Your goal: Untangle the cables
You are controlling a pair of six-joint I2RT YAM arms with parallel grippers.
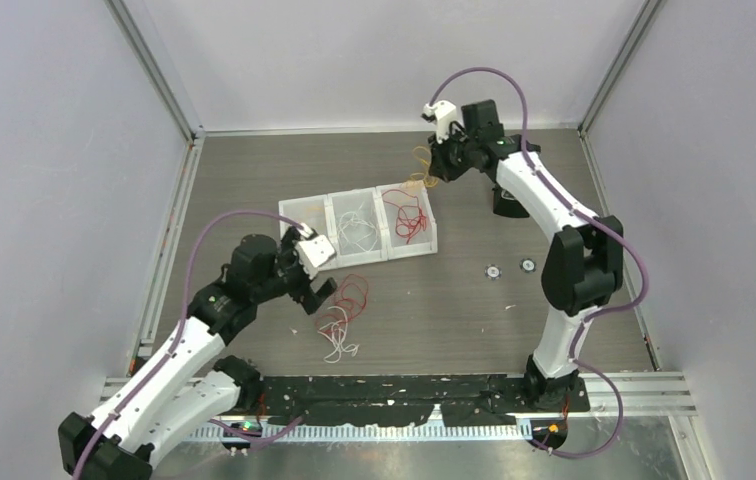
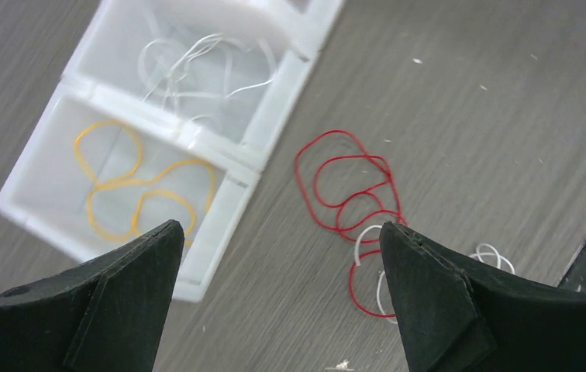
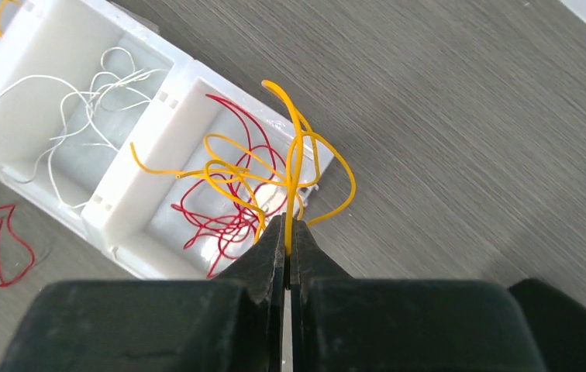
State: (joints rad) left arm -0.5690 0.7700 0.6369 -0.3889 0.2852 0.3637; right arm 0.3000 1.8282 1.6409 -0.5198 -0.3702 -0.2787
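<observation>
Table (image 1: 454, 310): grey wood-grain, walled on three sides. A white tray (image 1: 358, 228) sits mid-table with three compartments in a row. Yellow loops (image 2: 123, 184) lie in the left one, white cables (image 2: 197, 48) in the middle, red cables (image 3: 220, 221) in the right.

The right gripper (image 3: 286, 232) hangs over the tray's far right corner, jaws pinched tight on a yellow bundle (image 3: 274, 167) lifted clear of the table. In the wrist view this bundle crosses in front of the red compartment and partly hides its contents.

The left gripper (image 2: 280, 226) is by the tray's near left corner, jaws spread wide with nothing between them. Just right of it on bare table lies a loose tangle (image 1: 342, 312) of red and white loops, apart from the tray.

Obscured: from overhead, the left wrist covers the tray's near left corner. The tray is blurred in the left wrist view. Strand counts in any tangle are unreadable.

Counts: two small round discs (image 1: 492, 271) right of the tray. One black tape strip (image 1: 404, 388) along the near edge. Two purple hoses (image 1: 514, 90), one per arm.
</observation>
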